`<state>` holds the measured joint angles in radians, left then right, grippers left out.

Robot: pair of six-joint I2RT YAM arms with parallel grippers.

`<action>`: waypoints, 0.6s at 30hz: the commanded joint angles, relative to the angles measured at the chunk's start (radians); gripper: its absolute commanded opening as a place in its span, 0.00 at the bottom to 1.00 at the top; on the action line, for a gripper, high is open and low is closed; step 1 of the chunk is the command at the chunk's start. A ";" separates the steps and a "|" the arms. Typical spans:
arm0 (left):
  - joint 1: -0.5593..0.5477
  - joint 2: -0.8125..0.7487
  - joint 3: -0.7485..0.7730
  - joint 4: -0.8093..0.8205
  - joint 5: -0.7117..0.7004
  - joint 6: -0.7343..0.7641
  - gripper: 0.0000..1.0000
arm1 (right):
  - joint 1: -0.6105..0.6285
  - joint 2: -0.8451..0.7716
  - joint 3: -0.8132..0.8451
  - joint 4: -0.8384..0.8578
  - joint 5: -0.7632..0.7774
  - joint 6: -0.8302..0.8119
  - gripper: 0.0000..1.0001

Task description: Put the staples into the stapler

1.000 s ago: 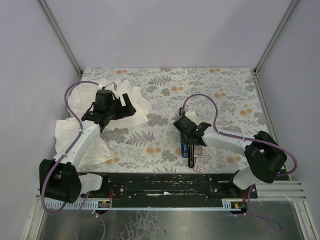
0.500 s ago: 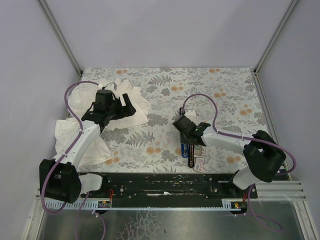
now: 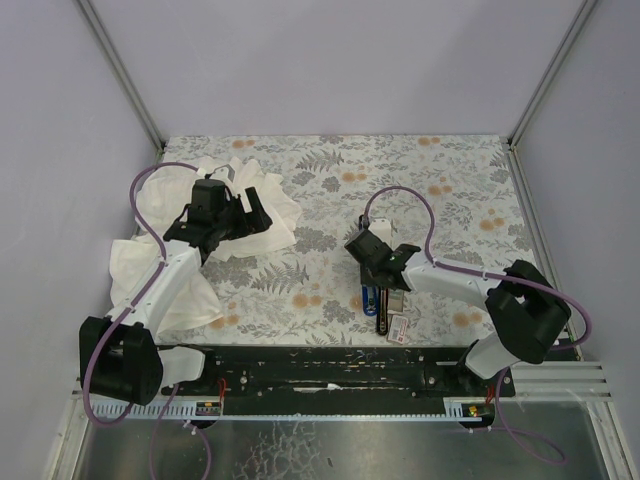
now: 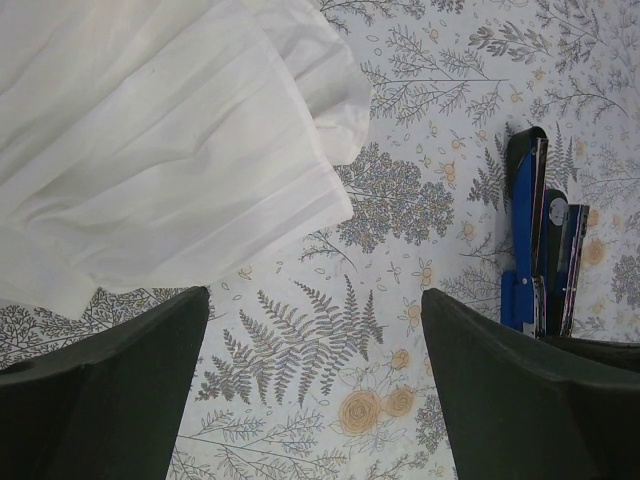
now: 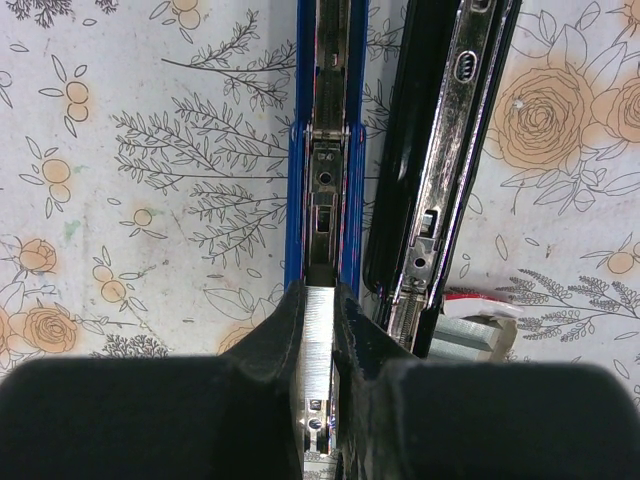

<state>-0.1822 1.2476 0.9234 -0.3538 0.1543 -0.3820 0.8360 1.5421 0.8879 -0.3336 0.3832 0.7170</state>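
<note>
The stapler (image 5: 325, 150) lies hinged open on the floral table, blue with a metal channel, beside a separate black stapler (image 5: 440, 150). My right gripper (image 5: 320, 300) is shut on a silvery strip of staples (image 5: 318, 330), held lengthwise over the near end of the blue channel. The small white box with a red label (image 5: 475, 325) lies just right of the black stapler and shows more staples inside. From above, the stapler (image 3: 372, 300) and box (image 3: 398, 327) lie below the right gripper (image 3: 383, 287). My left gripper (image 4: 315, 300) hangs open and empty over the edge of the white cloth, left of the stapler (image 4: 530, 230).
A large white cloth (image 3: 150, 270) lies crumpled along the left side of the table, under and behind the left arm, and fills the upper left of the left wrist view (image 4: 150, 150). A black rail (image 3: 330, 365) runs along the near table edge.
</note>
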 commanded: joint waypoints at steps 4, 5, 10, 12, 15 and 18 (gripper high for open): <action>0.009 0.006 -0.005 0.030 0.002 0.023 0.87 | -0.016 0.044 0.067 -0.032 0.051 -0.038 0.09; 0.010 0.006 -0.004 0.031 0.004 0.024 0.87 | -0.017 0.049 0.072 -0.034 0.051 -0.044 0.09; 0.009 0.007 -0.005 0.030 0.003 0.023 0.87 | -0.023 0.064 0.082 -0.031 0.043 -0.053 0.09; 0.009 0.007 -0.004 0.030 0.004 0.024 0.87 | -0.025 0.072 0.083 -0.030 0.038 -0.051 0.09; 0.009 0.007 -0.004 0.030 0.003 0.024 0.87 | -0.025 0.071 0.080 -0.031 0.026 -0.047 0.14; 0.009 0.007 -0.005 0.030 0.003 0.023 0.87 | -0.026 0.061 0.079 -0.034 0.018 -0.048 0.25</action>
<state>-0.1822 1.2484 0.9234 -0.3534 0.1547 -0.3824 0.8230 1.5978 0.9432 -0.3580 0.3840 0.6758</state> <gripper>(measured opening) 0.864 0.199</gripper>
